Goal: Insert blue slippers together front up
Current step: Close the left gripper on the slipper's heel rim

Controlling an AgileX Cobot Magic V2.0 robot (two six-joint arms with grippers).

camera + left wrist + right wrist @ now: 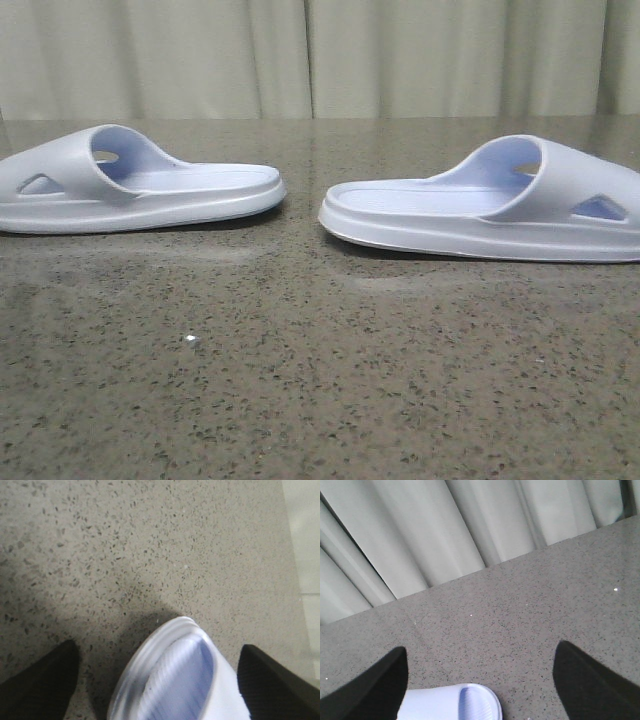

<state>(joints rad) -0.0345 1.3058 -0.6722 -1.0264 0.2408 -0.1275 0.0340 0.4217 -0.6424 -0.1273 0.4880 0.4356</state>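
Worktop: bare speckled stone nearest the camera.
Left fingers: spread wide, well away from the left slipper.
Right fingers: spread wide above the right slipper, holding nothing.
Blue slippers: flat on the worktop, soles down, heels facing each other, a gap between; not yet joined.
Curtain: pale, behind.
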